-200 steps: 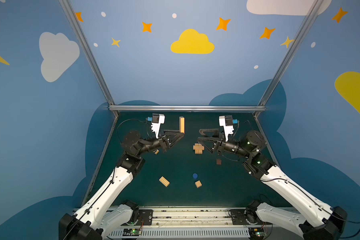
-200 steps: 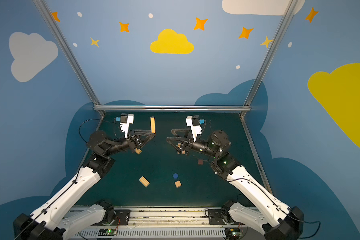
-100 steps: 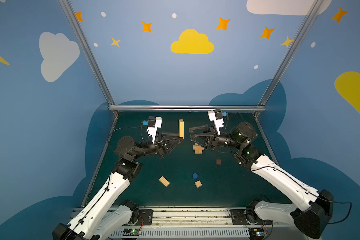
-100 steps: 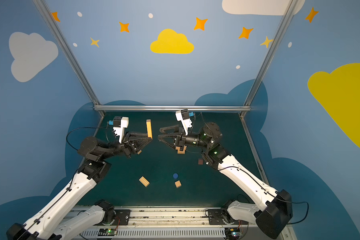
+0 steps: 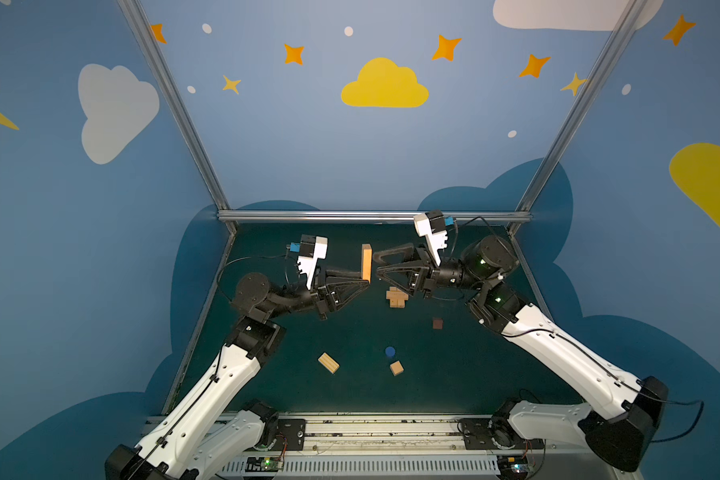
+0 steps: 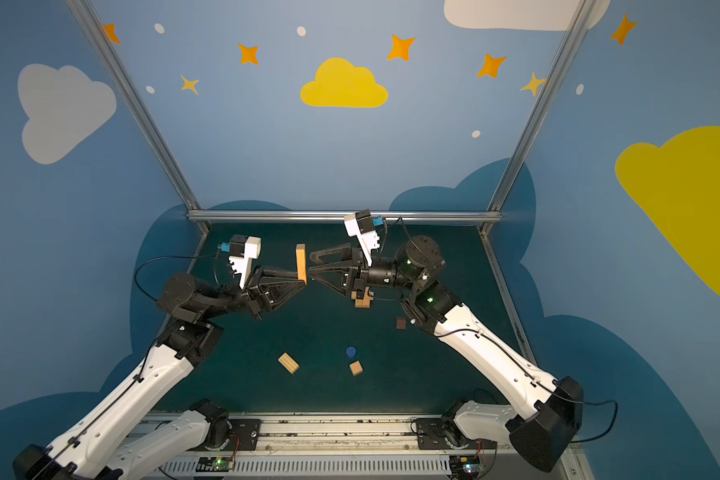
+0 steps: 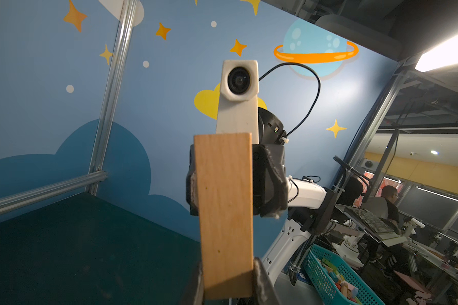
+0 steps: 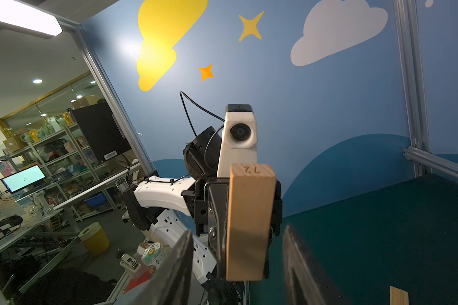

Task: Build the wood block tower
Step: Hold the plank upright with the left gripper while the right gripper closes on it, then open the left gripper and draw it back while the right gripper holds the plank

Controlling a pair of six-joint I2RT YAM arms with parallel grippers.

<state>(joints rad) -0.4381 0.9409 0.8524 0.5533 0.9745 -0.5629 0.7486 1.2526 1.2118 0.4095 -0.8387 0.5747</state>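
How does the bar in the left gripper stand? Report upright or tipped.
Upright: the bar rises on end from the left gripper, clamped at its lower end.

I record that both top views look steeply down from high at the front over the whole table (image 5: 454,374), sharing nearly one field, while the wrist views face each other at close range across the upright wooden bar (image 7: 225,211), each showing the opposite wrist camera (image 7: 238,80).
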